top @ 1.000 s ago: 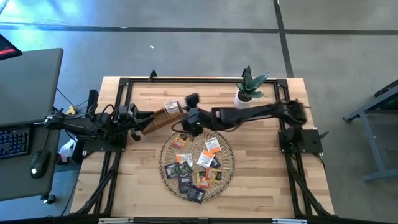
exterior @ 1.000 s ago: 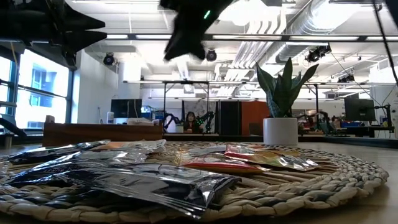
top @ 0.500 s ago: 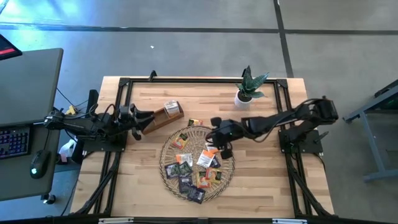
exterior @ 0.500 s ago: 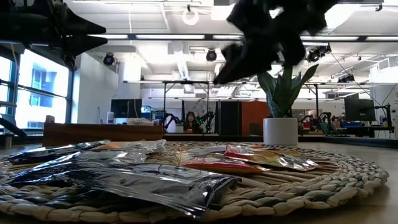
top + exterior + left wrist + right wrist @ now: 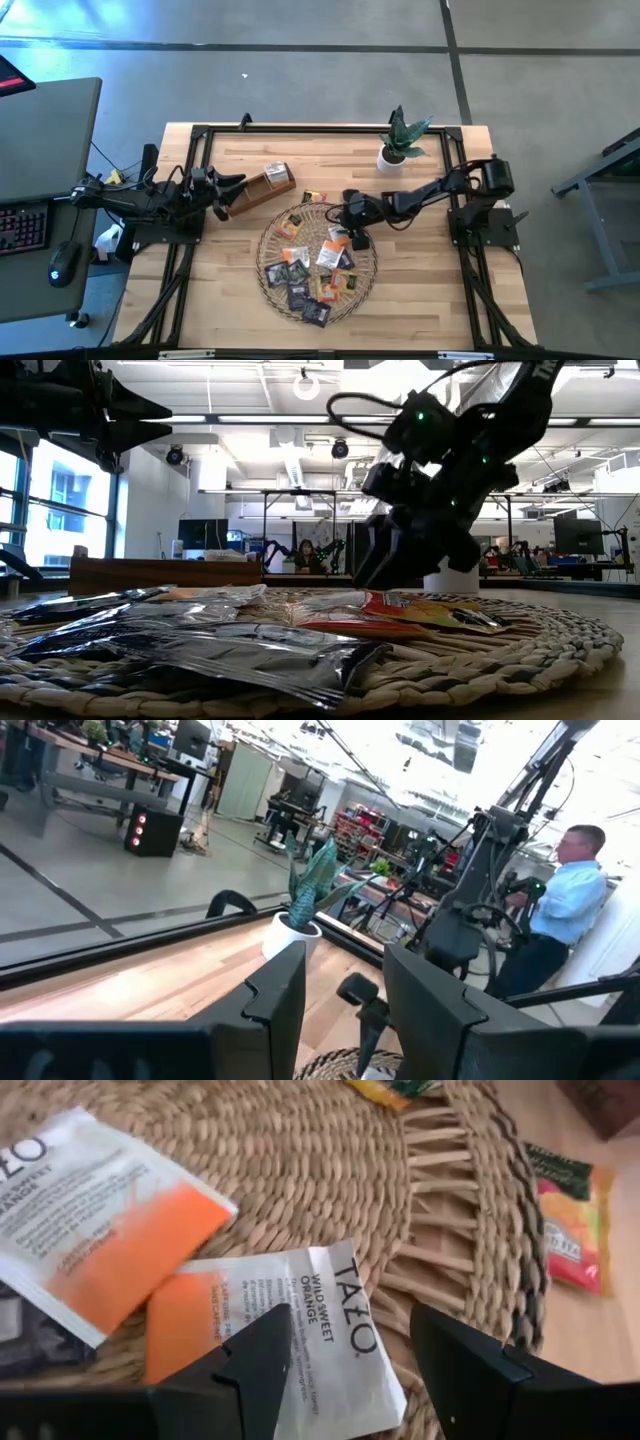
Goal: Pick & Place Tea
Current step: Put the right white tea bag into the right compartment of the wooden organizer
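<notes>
Woven straw makes up the round tray (image 5: 268, 262), which sits in the middle of the table (image 5: 420, 290), a bit toward its front edge. The tea sachets (image 5: 318, 265) lie spread all over the tray, some white and orange, some dark. One more packet (image 5: 314, 197) lies on the bare wood just past the tray's back rim, near the wooden box (image 5: 262, 186).

The right gripper (image 5: 352, 226) hangs low over the tray's back right part. Its fingers are spread apart with nothing between them. Right under it lies a white and orange sachet (image 5: 280, 1342) with "wild sweet orange" printed on it, and its white end sits between the two fingers (image 5: 465, 1370) in the right wrist view.

The left gripper (image 5: 222, 196) waits by the table's left edge, next to the box. Its fingers are spread too, with nothing in them.

A sachet like this is probably very light, thin and bendy, with a smooth and slippery skin. It lies flat, so it is hard to get under. I think the best place to pinch is an edge or a corner that lifts a little off the straw, or where it lies over its neighbour. A soft squeeze should do, since a hard one could crumple it
</notes>
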{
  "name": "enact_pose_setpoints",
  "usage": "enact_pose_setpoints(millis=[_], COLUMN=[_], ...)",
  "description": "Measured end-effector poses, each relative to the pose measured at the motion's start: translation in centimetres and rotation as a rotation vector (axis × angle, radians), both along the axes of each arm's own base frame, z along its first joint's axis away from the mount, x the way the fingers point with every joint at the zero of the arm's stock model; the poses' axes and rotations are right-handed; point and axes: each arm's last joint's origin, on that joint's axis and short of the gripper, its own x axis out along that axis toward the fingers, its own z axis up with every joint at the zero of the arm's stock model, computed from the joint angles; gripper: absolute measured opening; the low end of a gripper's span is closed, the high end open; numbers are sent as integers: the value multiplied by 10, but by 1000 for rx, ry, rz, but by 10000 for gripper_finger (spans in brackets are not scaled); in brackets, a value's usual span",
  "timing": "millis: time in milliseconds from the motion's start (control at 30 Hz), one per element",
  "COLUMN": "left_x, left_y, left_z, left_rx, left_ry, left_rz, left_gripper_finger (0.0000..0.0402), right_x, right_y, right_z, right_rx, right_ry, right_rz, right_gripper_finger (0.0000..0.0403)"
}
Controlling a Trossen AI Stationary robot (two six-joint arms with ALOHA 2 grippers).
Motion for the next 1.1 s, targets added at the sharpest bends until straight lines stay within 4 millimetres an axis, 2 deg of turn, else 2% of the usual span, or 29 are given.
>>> enact_pose_setpoints(millis=[133, 233, 467, 633, 800, 967, 1100], left_x=[0, 0, 0, 0, 0, 0, 0], left_y=[0, 0, 0, 0, 0, 0, 1], left_z=[0, 0, -1, -1, -1, -1, -1], left_rx=[0, 3, 4, 4, 4, 4, 0], left_ry=[0, 4, 11, 11, 12, 11, 12], left_rz=[0, 1, 1, 1, 2, 4, 25], left_gripper_finger=[135, 135, 135, 135, 135, 135, 135], right_x=[0, -1, -6, -3, -2, 3, 13], right_y=[-7, -10, -15, -14, -13, -18, -24], right_z=[-5, -6, -9, -1, 21, 38, 59], right_rx=[54, 114, 151, 170, 177, 14, -151], right_ry=[17, 28, 76, 15, -90, -225, -461], right_rz=[-18, 1, 10, 63, 75, 10, -93], right_gripper_finger=[196, 173, 75, 8, 18, 3, 6])
